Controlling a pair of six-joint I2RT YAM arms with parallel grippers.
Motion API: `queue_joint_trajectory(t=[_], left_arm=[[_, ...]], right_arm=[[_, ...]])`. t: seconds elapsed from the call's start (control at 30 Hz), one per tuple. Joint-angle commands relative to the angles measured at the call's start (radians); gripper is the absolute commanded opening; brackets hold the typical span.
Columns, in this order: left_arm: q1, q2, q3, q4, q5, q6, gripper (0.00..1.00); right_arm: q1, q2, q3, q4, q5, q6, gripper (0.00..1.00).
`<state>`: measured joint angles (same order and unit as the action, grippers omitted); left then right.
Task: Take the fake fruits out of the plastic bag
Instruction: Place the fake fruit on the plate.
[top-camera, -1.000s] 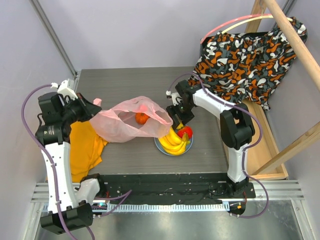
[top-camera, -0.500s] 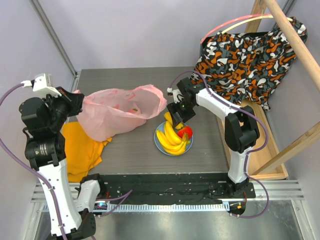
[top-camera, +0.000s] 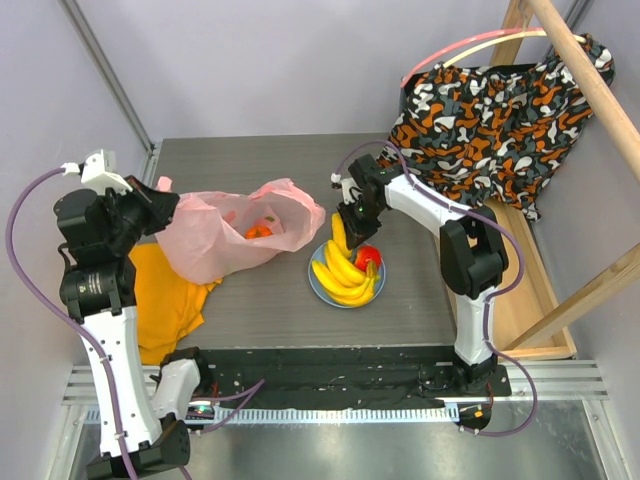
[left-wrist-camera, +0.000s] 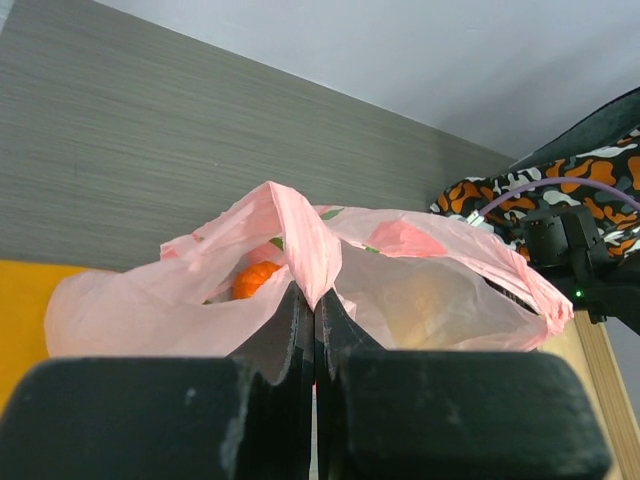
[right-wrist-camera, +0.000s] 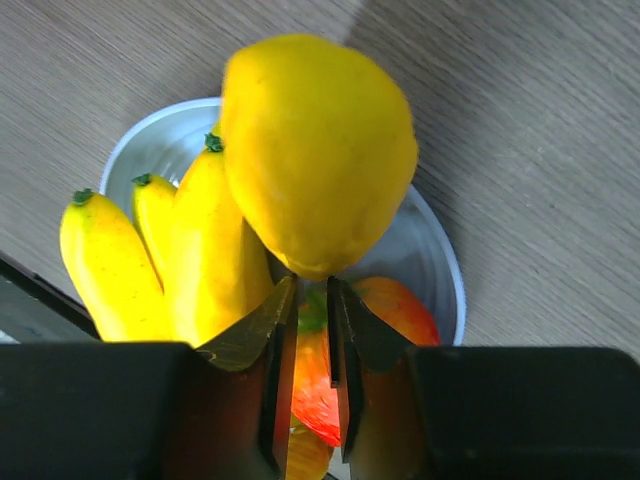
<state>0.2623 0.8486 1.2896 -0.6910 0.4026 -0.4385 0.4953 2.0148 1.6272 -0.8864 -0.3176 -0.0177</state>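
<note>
- The left gripper (top-camera: 158, 209) is clenched on a fold of the thin translucent pink plastic bag (top-camera: 215, 245) and has been drawn leftwards, above the flat orange cloth (top-camera: 175, 290).
- The bag's mouth, draped against the bananas a second ago, has thereby been pulled off them and now lies just beside the plate (so that fruit is judged freed).
- A small orange ridged plastic fruit (left-wrist-camera: 255, 280) is left inside the bag. It is seen through the bag's open mouth from above, and plainly past the pinched fold in the left wrist view.
- The glossy yellow plastic banana bunch (top-camera: 343, 272) and the red green-topped plastic fruit (top-camera: 368, 257) are laid on the round light-blue plate (top-camera: 345, 306), outside the bag.
- The right gripper (right-wrist-camera: 307, 300) is held over the plate, its jaws drawn to a narrow slit at one banana's tip. The right wrist view shows this, and whether the tip is nipped cannot be told.
- The orange-black-white patterned fabric (top-camera: 490, 120) is hung at the far right, well apart.
</note>
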Motion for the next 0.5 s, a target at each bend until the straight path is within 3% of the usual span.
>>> queue_joint_trajectory(t=[0.0, 0.23, 0.4, 0.47], left_arm=[[0.003, -0.014, -0.003, 0.053, 0.027, -0.006, 0.00], [0.003, -0.013, -0.013, 0.059, 0.036, -0.008, 0.00], [0.003, -0.011, -0.024, 0.061, 0.044, -0.003, 0.00], [0.003, -0.008, -0.032, 0.061, 0.048, -0.003, 0.00]], right_arm=[[-0.003, -0.024, 0.014, 0.017, -0.049, 0.064, 0.25], [-0.003, -0.062, -0.021, 0.001, -0.043, 0.058, 0.25], [-0.006, -0.126, 0.000, -0.055, 0.000, 0.045, 0.38], [-0.011, -0.157, -0.003, -0.059, 0.000, 0.036, 0.38]])
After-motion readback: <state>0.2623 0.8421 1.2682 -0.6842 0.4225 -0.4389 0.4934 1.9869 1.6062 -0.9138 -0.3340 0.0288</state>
